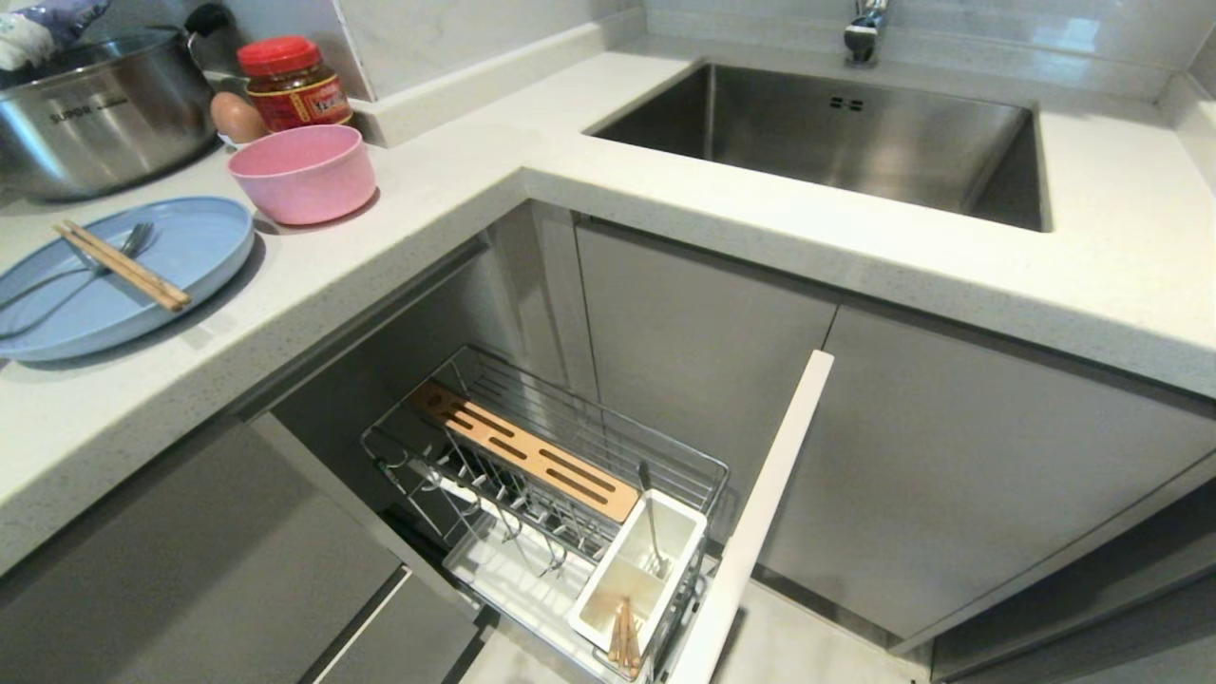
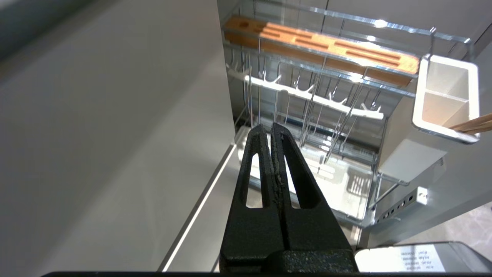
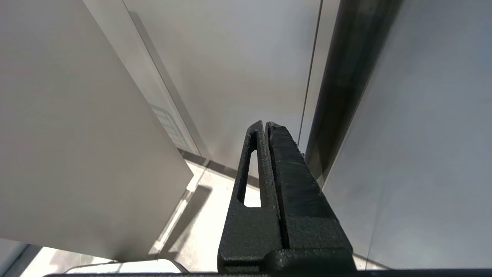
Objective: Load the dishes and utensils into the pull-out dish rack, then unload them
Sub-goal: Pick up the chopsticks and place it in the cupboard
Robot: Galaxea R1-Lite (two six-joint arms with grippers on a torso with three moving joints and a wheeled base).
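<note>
Far left, about 9 o'clock in the head view: blue plate [image 1: 114, 275] on the counter [image 1: 608, 218], chopsticks [image 1: 122, 266] and a slim metal utensil [image 1: 66, 285] lying across it. Just beyond, toward 10 o'clock: pink bowl [image 1: 304, 173], upright, empty, close to the plate but apart. Steel pot [image 1: 95, 114], egg [image 1: 236, 118] and red-lidded jar [image 1: 293, 84] behind, not part of the job.

Centre, 6 o'clock, below counter level: dish rack [image 1: 551, 494] pulled out, plate prongs bare, wooden strip [image 1: 527, 451] along the back. White cup [image 1: 641, 579] at the near end, already holding a second pair of chopsticks and one metal utensil.

Sink [image 1: 836, 142] at 1 o'clock.

Left gripper [image 2: 271, 129] clenched on nothing, low beside the rack. Right gripper [image 3: 265, 127] likewise clenched and empty, facing cabinet doors.

Judged: loading barely begun, dishes not yet taken. Next: raise an arm to the counter, open the jaws, take the plate's rim or the chopsticks first.
</note>
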